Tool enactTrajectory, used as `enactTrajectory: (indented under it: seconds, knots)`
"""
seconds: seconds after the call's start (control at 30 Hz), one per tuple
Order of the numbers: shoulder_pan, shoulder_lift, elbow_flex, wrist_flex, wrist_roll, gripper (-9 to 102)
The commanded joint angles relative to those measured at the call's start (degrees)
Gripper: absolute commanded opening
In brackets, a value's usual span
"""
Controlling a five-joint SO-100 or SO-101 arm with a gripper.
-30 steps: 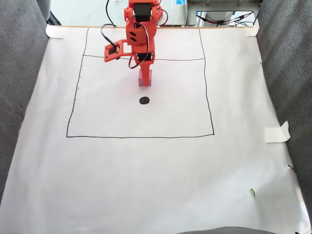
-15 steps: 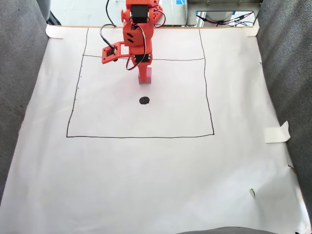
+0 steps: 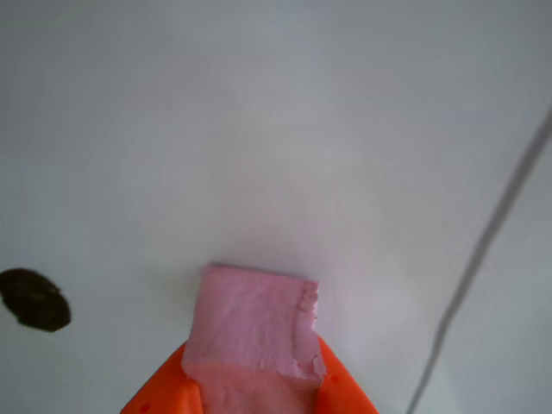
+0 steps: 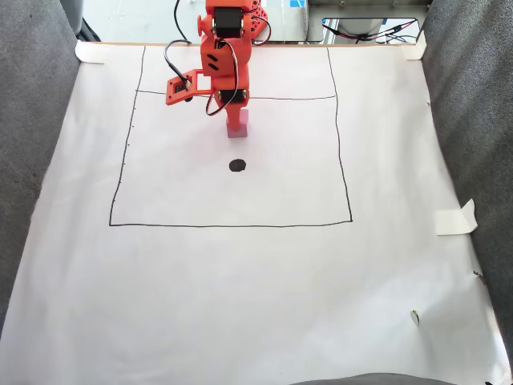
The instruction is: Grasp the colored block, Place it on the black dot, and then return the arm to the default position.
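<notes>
The orange pincer (image 3: 252, 392) is closed on the pink block (image 3: 254, 332), one jaw on each side. In the fixed view the block (image 4: 237, 128) sits inside the drawn square, apart from the black dot (image 4: 237, 165) nearer the camera

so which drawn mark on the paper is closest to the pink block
The black dot, a filled round spot just in front of the colored block held by the gripper; the other marks are thin pen lines.

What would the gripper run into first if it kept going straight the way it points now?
Probably just the white paper. The gripper is shut on the pink block and points down at bare sheet; the black dot lies off to the left in the other view. Depth is uncertain.
</notes>
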Motion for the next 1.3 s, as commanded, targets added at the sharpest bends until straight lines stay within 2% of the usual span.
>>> enactTrajectory:
  seconds: [0.0,0.17,0.47,1.27]
  knots:
    - [0.53,-0.88,-8.35,3.43,2.2,0]
    - [0.44,-3.52,-17.58,8.35,4.39,0]
    - [-0.79,-9.05,-28.83,11.51,5.89,0]
    - [-1.58,-23.03,-48.87,14.33,7.12,0]
